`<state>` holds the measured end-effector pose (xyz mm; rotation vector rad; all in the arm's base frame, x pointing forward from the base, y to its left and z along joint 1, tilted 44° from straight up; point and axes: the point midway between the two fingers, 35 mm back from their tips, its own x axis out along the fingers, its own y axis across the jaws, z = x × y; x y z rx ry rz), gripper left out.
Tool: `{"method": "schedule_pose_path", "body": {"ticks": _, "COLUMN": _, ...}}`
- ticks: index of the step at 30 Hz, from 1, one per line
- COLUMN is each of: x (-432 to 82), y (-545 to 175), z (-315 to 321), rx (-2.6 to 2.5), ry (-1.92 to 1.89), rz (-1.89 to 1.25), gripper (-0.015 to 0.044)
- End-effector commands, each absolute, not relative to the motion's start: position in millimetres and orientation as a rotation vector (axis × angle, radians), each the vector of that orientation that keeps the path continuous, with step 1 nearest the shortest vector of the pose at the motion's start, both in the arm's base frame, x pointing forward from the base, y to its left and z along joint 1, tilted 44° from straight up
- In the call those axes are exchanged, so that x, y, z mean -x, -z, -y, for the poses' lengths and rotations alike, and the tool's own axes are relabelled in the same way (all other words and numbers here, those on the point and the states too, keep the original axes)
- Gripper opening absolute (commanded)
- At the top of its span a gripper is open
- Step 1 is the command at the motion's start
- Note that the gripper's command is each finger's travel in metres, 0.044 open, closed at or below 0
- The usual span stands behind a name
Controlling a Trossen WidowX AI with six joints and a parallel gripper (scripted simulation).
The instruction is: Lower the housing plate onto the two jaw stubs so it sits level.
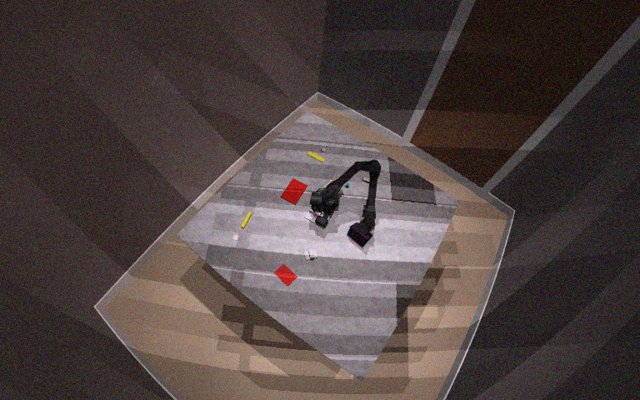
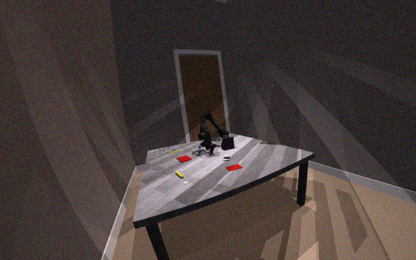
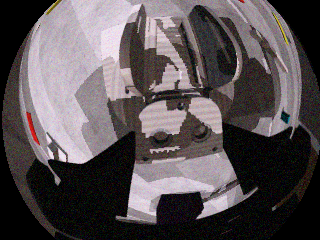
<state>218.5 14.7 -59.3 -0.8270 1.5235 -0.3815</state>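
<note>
The housing plate (image 3: 172,114) is a pale, rounded plate between my fingers in the wrist view. My gripper (image 3: 177,130) (image 1: 322,222) (image 2: 211,151) is shut on it, low over the table. Dark round ends show at the plate's two holes; I cannot tell how far the stubs come through. The two jaws (image 3: 133,52) (image 3: 216,50) stand apart just beyond the plate's far edge, with pale base between them. The jaw roots are hidden under the plate. Whether the plate is fully seated and level is unclear; the top and exterior views are too small to tell.
Red pads (image 1: 293,191) (image 1: 285,275) (image 2: 183,158) (image 2: 233,167) and yellow bars (image 1: 315,156) (image 1: 246,219) (image 2: 179,174) lie around the work. A small white and dark block (image 1: 310,255) (image 2: 226,158) is nearby. A teal block (image 1: 347,185) (image 3: 285,117) is beside the arm.
</note>
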Motion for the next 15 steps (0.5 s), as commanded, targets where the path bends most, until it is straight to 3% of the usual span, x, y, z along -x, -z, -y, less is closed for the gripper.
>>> {"method": "schedule_pose_path", "body": {"ticks": 1, "x": -218.3, "y": 60.1, "z": -13.8, "rx": 0.833, "ry": 0.378, "rz": -1.526, "gripper": 0.0351}}
{"method": "schedule_pose_path", "body": {"ticks": 15, "x": -218.5, "y": 62.8, "z": -11.1, "rx": 0.833, "ry": 0.379, "rz": -1.525, "gripper": 0.0351}}
